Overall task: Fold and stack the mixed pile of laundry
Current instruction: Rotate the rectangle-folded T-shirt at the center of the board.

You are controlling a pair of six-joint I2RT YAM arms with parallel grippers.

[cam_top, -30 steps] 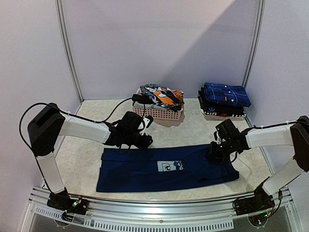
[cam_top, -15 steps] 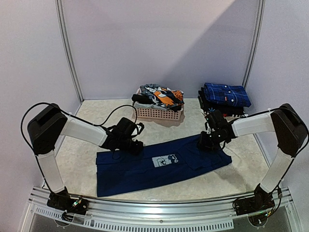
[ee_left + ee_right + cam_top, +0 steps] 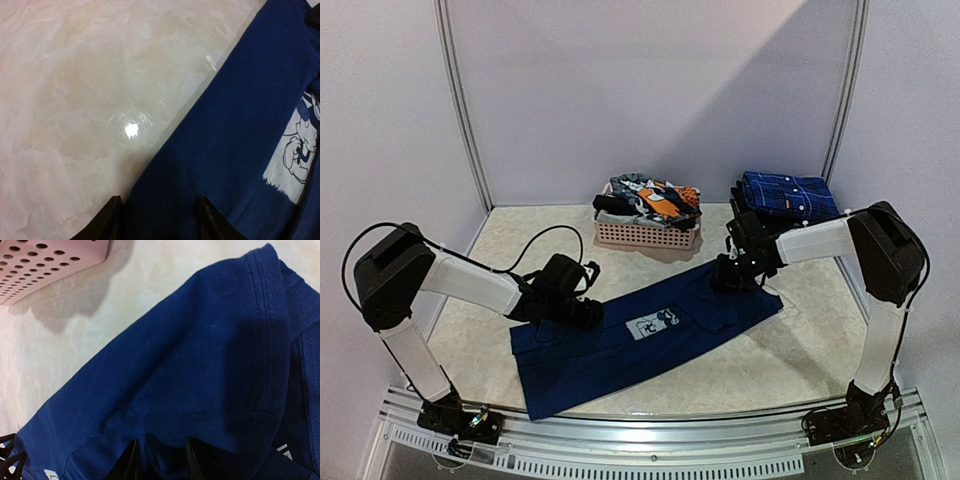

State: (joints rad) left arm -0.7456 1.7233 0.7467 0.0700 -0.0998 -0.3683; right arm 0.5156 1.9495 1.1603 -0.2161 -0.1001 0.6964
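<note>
A navy T-shirt [image 3: 610, 350] with a pale cartoon print [image 3: 655, 325] lies folded lengthwise, slanting from near left to far right across the table. My left gripper [image 3: 570, 308] holds its left upper edge. In the left wrist view, navy cloth [image 3: 240, 125] fills the gap at the left gripper [image 3: 159, 220]. My right gripper [image 3: 735, 275] is at the shirt's far right end. In the right wrist view the right gripper [image 3: 162, 460] is closing on bunched cloth [image 3: 200, 365]. The rest of the mixed laundry pile [image 3: 660, 198] sits in the basket.
The pale pink basket [image 3: 645, 236] stands at the back centre, and its corner [image 3: 45, 270] shows close to the right gripper. A stack of folded garments [image 3: 788, 195], blue plaid on top, rests at the back right. White walls close in the table.
The right gripper has pulled its end of the shirt back and left toward the basket. The left gripper has drawn its end toward the near left. The shirt has turned from level to slanted.
</note>
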